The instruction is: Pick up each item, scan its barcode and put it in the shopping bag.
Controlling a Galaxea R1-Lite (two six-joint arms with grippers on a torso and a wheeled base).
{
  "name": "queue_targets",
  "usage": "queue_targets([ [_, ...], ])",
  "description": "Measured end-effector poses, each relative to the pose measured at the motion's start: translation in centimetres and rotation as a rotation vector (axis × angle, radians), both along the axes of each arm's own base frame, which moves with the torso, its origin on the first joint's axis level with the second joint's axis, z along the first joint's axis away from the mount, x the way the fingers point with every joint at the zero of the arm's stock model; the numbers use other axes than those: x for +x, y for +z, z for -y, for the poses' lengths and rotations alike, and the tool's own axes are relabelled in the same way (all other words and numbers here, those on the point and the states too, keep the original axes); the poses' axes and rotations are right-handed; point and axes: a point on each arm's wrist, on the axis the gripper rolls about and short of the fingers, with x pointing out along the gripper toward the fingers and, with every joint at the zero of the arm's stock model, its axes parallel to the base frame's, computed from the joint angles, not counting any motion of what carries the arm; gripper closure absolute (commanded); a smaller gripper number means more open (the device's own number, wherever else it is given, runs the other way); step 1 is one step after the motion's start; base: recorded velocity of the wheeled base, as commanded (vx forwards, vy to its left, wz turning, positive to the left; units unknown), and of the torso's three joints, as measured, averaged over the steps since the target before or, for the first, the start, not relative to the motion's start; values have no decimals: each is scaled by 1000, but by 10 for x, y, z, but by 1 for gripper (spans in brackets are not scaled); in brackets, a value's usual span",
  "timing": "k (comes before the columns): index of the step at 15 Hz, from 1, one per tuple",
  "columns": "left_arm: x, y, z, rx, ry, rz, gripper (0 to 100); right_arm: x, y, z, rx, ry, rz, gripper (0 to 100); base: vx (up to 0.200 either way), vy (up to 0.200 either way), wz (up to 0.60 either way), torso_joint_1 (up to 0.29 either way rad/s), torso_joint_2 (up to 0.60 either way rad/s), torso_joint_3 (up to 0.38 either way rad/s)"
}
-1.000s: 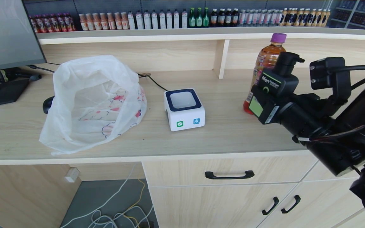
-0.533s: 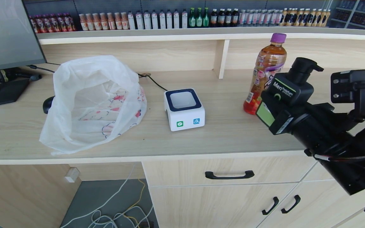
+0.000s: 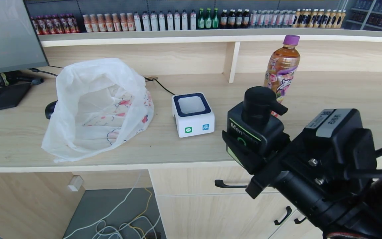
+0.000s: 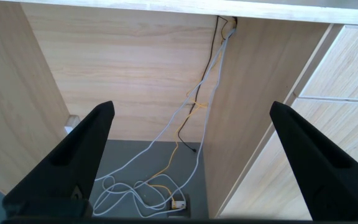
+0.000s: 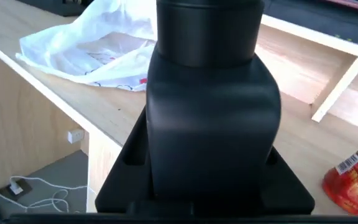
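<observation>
My right gripper (image 3: 249, 151) is shut on a black pump bottle (image 3: 255, 121), held upright in the air above the counter's front edge, to the right of the white scanner box (image 3: 193, 114). The same black pump bottle (image 5: 211, 106) fills the right wrist view, between the jaws. An orange drink bottle (image 3: 282, 69) with a purple cap stands on the counter behind it. The white shopping bag (image 3: 96, 103) lies open on the left of the counter. My left gripper (image 4: 191, 165) hangs open below the counter, over cables on the floor.
A monitor (image 3: 7, 33) and a black mouse (image 3: 49, 109) sit at the counter's far left. A cable (image 3: 159, 84) runs from the scanner to the back. Drawers with black handles (image 3: 225, 184) lie under the counter (image 3: 343, 96). A shelf of bottles (image 3: 191, 18) lines the back.
My right arm has carried the pump bottle away from the drink bottle, to the left toward the counter's front edge, closer to the scanner. The drink bottle now stands partly covered.
</observation>
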Motion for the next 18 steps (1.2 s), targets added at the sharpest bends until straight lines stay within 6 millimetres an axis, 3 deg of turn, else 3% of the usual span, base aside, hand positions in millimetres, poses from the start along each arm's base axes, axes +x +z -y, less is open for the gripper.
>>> queue_targets([
  [2, 0, 0, 0, 0, 0, 0, 0, -19, -2, -10, -70, 59, 62, 100, 0, 0, 0, 0, 0, 0],
  [6, 0, 0, 0, 0, 0, 0, 0, -38, 0, -19, -196, 136, 238, 100, 0, 0, 0, 0, 0, 0],
  [13, 0, 0, 0, 0, 0, 0, 0, -44, -16, -27, -369, 217, 394, 100, 0, 0, 0, 0, 0, 0],
  [16, 0, 0, 0, 0, 0, 0, 0, -41, -15, -32, -392, 158, 518, 100, 0, 0, 0, 0, 0, 0],
  [18, 0, 0, 0, 0, 0, 0, 0, -38, -27, -37, -454, 154, 534, 100, 0, 0, 0, 0, 0, 0],
])
